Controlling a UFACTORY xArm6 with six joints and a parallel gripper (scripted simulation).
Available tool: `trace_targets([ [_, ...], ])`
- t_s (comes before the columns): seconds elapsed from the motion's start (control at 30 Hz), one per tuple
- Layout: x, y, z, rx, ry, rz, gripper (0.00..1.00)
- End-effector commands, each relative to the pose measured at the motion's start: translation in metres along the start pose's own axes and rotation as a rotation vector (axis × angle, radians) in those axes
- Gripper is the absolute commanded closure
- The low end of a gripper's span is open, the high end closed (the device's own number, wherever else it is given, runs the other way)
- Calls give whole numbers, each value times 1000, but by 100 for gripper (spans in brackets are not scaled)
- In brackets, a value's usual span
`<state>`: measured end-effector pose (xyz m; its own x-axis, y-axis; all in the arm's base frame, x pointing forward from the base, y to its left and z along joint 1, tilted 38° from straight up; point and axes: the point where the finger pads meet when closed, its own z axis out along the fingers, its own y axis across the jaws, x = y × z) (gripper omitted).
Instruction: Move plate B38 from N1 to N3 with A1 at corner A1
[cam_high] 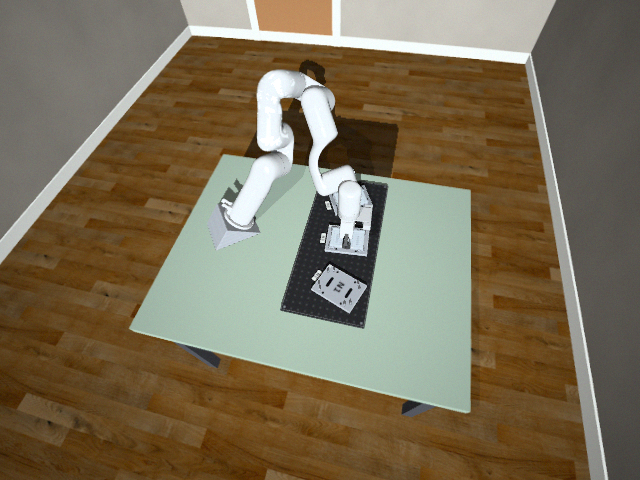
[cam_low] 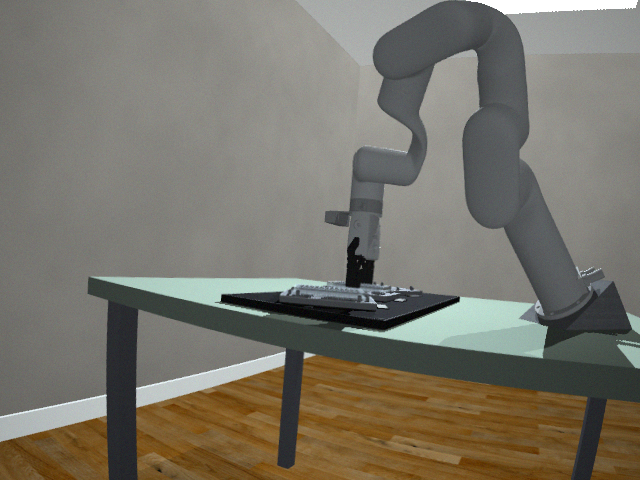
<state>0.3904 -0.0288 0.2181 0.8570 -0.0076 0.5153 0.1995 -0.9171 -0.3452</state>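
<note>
My gripper [cam_high: 346, 240] points straight down over the middle nest on the black deck [cam_high: 310, 279] and is shut across the width of a white well plate, plate B38 [cam_high: 351, 240]. The plate lies level, square to the deck, at or just above the middle nest; I cannot tell if it rests on it. Nest N1 [cam_high: 338, 287], a grey plate marked N1, lies empty and turned at an angle at the deck's near end. A second white plate, likely B83, sits on the far nest, partly hidden by my wrist. In the side view my gripper [cam_low: 358, 279] reaches down to the plates.
Small white name signs [cam_high: 322, 237] stand along the deck's left side; I cannot read them. My arm's base [cam_high: 233, 227] is mounted at the table's left. The deck [cam_low: 341, 304] lies mid-table.
</note>
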Motion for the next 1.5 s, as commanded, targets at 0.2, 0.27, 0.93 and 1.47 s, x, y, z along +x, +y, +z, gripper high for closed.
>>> trace_targets([
  [0.2, 1, 0, 0, -1, 3, -1, 0],
  [0.27, 1, 0, 0, -1, 3, -1, 0],
  [0.93, 1, 0, 0, -1, 3, -1, 0],
  [1.47, 1, 0, -12, -2, 3, -1, 0],
])
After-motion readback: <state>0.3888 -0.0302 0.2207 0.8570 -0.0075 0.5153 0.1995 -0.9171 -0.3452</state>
